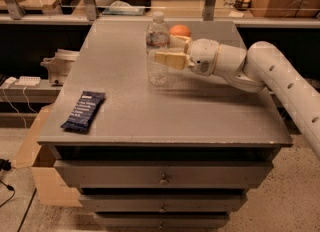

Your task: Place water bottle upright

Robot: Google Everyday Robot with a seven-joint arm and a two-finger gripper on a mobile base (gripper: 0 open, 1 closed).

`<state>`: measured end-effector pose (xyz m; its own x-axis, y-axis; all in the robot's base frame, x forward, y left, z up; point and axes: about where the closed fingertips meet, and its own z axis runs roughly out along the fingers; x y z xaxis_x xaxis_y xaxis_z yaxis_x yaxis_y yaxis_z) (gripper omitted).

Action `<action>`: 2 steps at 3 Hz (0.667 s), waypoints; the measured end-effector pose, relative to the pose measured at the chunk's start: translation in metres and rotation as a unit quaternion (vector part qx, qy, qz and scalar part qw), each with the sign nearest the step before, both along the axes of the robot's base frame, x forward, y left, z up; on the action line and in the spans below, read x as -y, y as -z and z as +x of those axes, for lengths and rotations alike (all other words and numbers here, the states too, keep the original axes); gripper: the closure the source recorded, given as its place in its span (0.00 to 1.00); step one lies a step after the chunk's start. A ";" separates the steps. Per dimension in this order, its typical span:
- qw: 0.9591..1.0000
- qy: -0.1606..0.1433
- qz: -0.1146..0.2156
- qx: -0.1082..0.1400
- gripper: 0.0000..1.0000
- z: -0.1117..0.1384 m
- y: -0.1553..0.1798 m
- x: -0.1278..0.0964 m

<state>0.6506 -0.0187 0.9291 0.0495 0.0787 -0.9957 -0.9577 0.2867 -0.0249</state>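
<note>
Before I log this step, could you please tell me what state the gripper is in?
The gripper is open around the upright water bottle, over the table.

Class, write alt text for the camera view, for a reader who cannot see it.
A white robot arm reaches from the picture's right across a grey table, its gripper at the middle of an upright clear water bottle. An orange sits just behind the gripper; a dark snack bar lies near the table's front left corner.

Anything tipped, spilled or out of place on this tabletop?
Nothing stands out. The water bottle stands upright and capped on the table, the gripper around its middle. An orange sits behind it; a snack bar lies flat near the front-left edge. No spill.
</note>
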 end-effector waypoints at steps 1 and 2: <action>1.000 0.000 0.002 0.001 0.00 -0.001 0.000 0.002; 1.000 0.000 0.002 0.002 0.00 -0.001 0.000 0.002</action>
